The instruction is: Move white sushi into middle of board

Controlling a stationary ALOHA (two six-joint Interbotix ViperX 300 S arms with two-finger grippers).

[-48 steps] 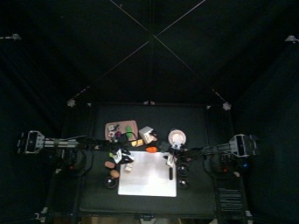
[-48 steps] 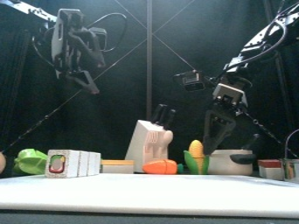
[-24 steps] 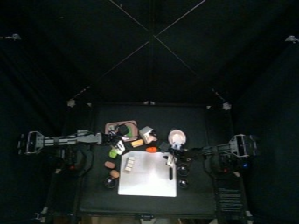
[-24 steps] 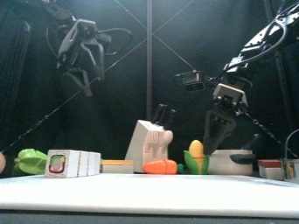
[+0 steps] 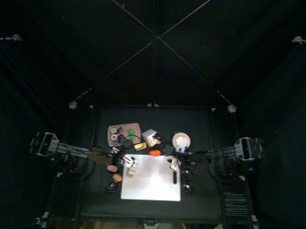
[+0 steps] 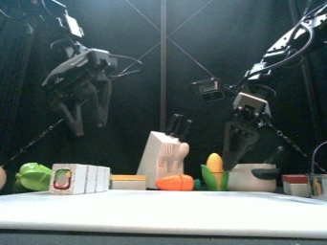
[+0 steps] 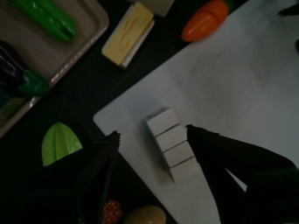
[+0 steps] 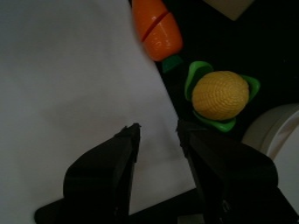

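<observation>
The left gripper [image 7: 152, 162] hangs above the table with its two black jaws spread wide and empty, and the white sushi [image 7: 170, 146], a short row of white blocks, shows straight between them. The sushi lies on the board [image 7: 251, 83], close to one corner and edge, well away from the board's middle. Just off that corner lie a green leaf-shaped piece [image 7: 58, 143], a yellow slab [image 7: 129, 33] and an orange piece [image 7: 205, 20], all on the dark table beside the board. In the front view the left gripper [image 6: 84, 107] sits high, clearly apart from the sushi [image 6: 79, 178]. The step in hand looks like the approach before the grasp: the next move likely calls for a straight descent, closing across the row's narrow width, then carrying it toward the board's middle. The right gripper [image 8: 156, 149] hovers over the board's far side near a yellow piece in a green cup [image 8: 221, 95], jaws narrowly apart and empty.
</observation>
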